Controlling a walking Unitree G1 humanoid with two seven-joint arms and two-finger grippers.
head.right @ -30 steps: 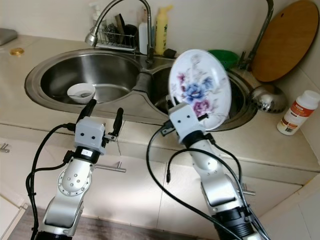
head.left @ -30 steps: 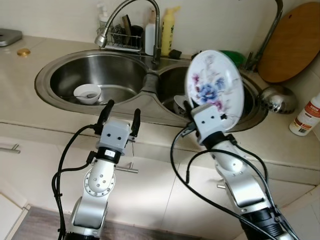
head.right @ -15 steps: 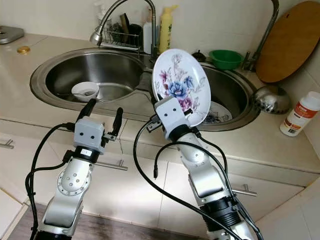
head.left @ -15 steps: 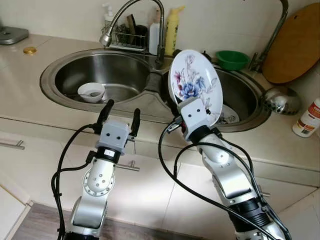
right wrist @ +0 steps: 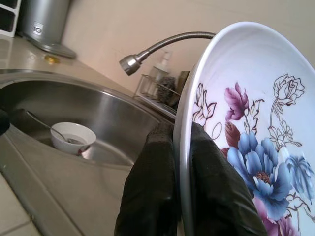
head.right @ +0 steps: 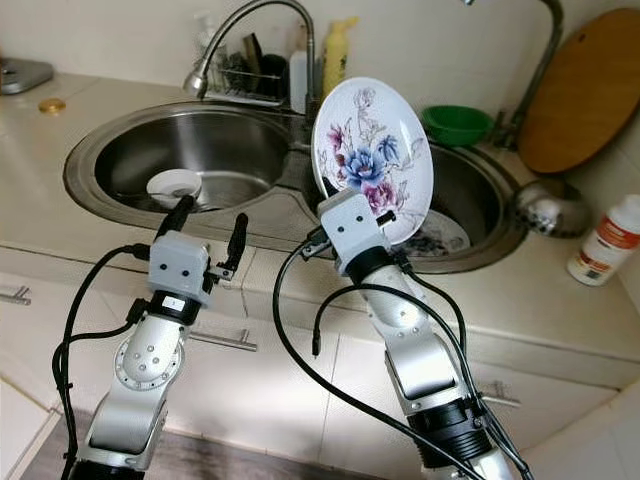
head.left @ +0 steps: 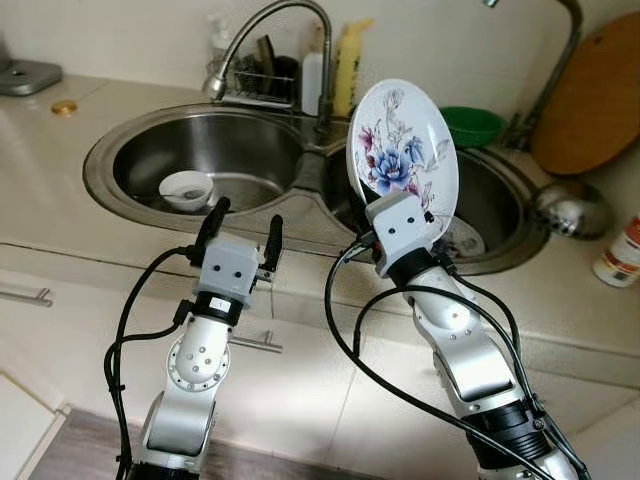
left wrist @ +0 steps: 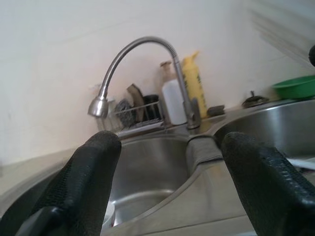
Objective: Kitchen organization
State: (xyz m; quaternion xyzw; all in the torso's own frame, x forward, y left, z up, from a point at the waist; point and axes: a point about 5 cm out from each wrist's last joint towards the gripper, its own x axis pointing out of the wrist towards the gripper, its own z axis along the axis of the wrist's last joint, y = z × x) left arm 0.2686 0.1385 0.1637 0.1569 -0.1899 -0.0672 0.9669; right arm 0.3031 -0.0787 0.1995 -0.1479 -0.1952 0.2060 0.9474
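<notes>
Right gripper (head.left: 378,205): raised above the counter edge, its two black fingers (right wrist: 150,191) clamped on the lower rim of the floral plate, one finger on each face
Floral plate (head.left: 402,160): white with blue, purple and pink flowers; held on edge, nearly upright, directly above the right gripper, painted face toward the camera, over the divider and near edge of the right basin
Left gripper (head.left: 243,222): level with the counter front, to the left of the right gripper and well apart from it; fingers (left wrist: 91,177) spread wide with nothing between them, pointing toward the double sink
Double sink (head.left: 130,150): stainless steel, beyond both grippers; left basin ahead of the left gripper
Small bowl (head.left: 187,187): white, on the floor of the left basin, beyond the left gripper, a spoon resting in it
Second plate (head.left: 466,240): patterned, lying in the right basin, just right of the right gripper; partly hidden and blurred, so the pattern could not be read
Faucet (left wrist: 138,51): curved gooseneck behind the sink divider, its head over the left basin
Yellow bottle (head.left: 349,62): against the wall beside the faucet
Green bowl (head.left: 472,124): behind the right basin, beyond the held plate
</notes>
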